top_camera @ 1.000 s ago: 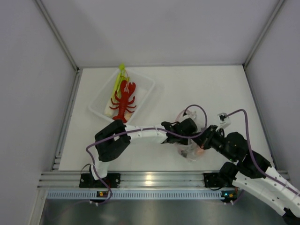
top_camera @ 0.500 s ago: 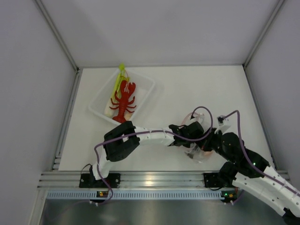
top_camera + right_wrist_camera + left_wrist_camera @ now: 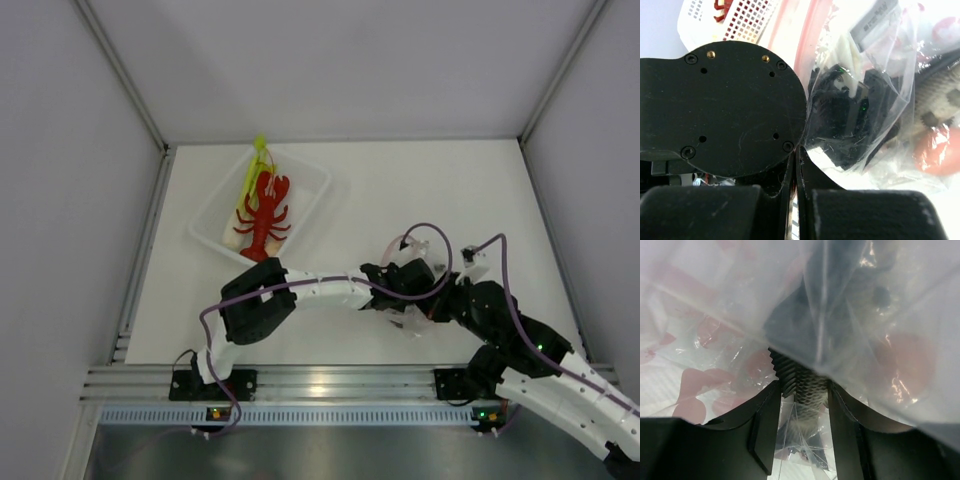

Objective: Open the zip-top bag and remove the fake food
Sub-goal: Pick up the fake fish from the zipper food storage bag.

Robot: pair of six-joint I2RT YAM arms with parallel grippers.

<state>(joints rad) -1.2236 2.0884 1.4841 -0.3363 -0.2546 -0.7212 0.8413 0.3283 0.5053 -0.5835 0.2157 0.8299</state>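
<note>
The zip-top bag [image 3: 412, 320] sits between the two arms at the near right, its pink zip strip [image 3: 800, 40] showing in the right wrist view. My left gripper [image 3: 408, 290] reaches inside the bag. Its jaws [image 3: 802, 390] press on a grey scaly fish [image 3: 800, 382]. A pinkish round piece [image 3: 905, 370] lies beside the fish in the bag. My right gripper [image 3: 796, 150] is shut on the bag's film at its edge [image 3: 437, 305]. A red lobster [image 3: 265, 215] and a green leek [image 3: 250, 175] lie in the tray.
A clear rectangular tray [image 3: 310, 172] stands at the far left of the white table. Grey walls close in the sides and back. A metal rail [image 3: 320, 385] runs along the near edge by the arm bases.
My left gripper's jaws have narrowed around the fish. The right gripper and the bag have stayed in much the same place.
</note>
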